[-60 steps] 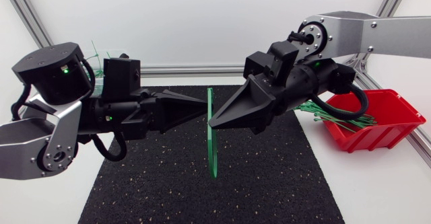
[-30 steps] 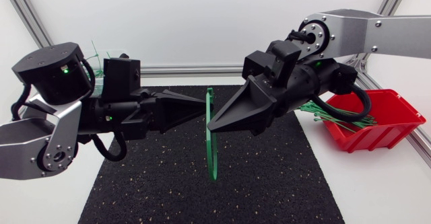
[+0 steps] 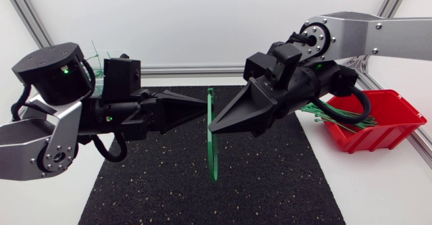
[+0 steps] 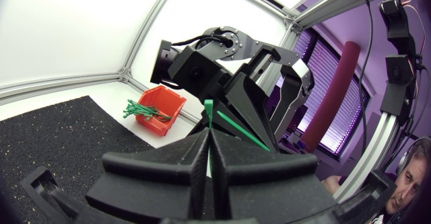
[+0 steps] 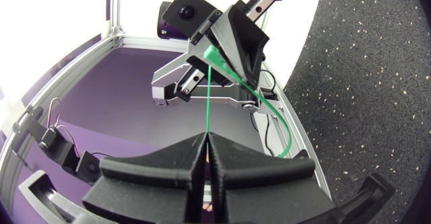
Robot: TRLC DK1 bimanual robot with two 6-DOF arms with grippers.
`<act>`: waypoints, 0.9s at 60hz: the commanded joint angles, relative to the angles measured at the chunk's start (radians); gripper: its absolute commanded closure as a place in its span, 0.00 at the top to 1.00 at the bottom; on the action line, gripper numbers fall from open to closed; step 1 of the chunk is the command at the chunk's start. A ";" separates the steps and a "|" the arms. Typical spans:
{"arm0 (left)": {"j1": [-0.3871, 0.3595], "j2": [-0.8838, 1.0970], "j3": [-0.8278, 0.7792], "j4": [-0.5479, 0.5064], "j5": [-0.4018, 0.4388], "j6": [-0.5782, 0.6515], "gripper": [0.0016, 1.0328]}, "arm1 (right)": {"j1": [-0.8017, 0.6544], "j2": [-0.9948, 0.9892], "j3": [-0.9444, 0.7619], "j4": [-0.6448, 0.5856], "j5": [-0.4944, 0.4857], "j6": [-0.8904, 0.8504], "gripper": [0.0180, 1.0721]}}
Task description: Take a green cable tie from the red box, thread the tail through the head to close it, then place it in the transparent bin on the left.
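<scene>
Bright, even, diffuse light, all views. Barely any shadow on the mat [image 3: 270,184]. White backdrop [image 4: 67,22] glares in my wrist views; edges bend.

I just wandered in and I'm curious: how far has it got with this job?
Done: one green plastic cable tie is out of the red plastic box. In hand: left hand and right hand both pinch it mid-air; whether it's threaded is unclear. Left: dropping it in the transparent bin.

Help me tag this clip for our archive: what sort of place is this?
Likely a robotics lab workcell: a left arm and right arm both pinch one green cable tie in shut jaws over a black mat, with a red box of spare ties beside it.
</scene>
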 commanded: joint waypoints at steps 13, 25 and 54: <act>-0.005 0.012 -0.008 0.011 -0.003 0.003 0.03 | -0.018 -0.003 -0.011 -0.002 -0.001 -0.013 0.05; -0.007 0.008 -0.010 0.011 -0.001 0.003 0.03 | -0.021 0.008 0.004 -0.002 -0.001 -0.013 0.05; -0.011 0.001 -0.013 0.011 -0.001 0.003 0.03 | -0.030 0.040 0.040 0.001 -0.001 -0.011 0.05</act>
